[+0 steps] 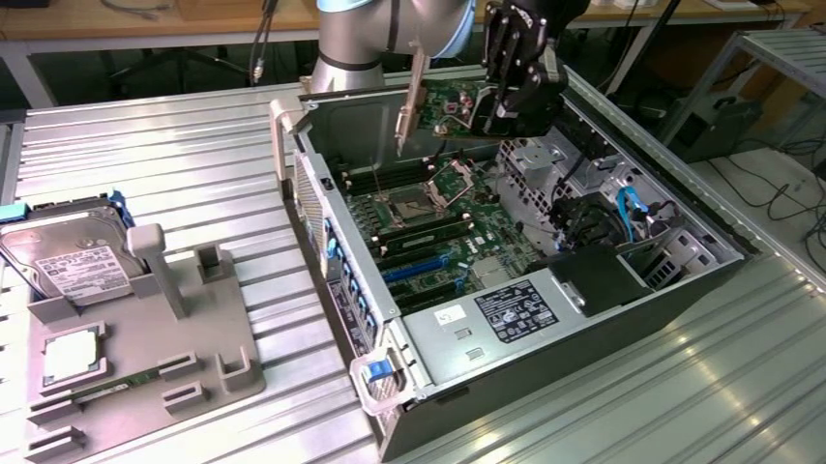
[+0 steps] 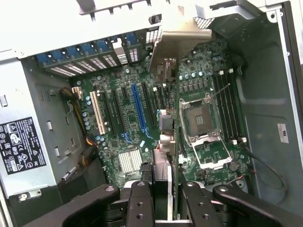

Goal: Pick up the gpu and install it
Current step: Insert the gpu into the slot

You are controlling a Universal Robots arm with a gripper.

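Note:
The gpu (image 1: 446,104), a green circuit card with a long silvery bracket (image 1: 413,92) on one end, hangs on edge above the open computer case (image 1: 722,261). My gripper (image 1: 497,116) is shut on it from above. In the wrist view the gpu (image 2: 163,163) runs edge-on away from my gripper (image 2: 165,208), its bracket (image 2: 180,42) toward the case's rear slot covers. Below the card lies the motherboard (image 2: 123,137), with a blue slot (image 2: 138,106) and a yellow slot (image 2: 98,113) to one side and the CPU socket (image 2: 201,120) to the other. The card touches no slot.
The power supply (image 1: 516,309) fills the near end of the case, with blue cables (image 1: 633,208) and a drive cage beside it. On the exterior view's left, a grey fixture (image 1: 193,319) holds a hard drive (image 1: 72,256), a processor (image 1: 72,353) and a memory stick (image 1: 110,387).

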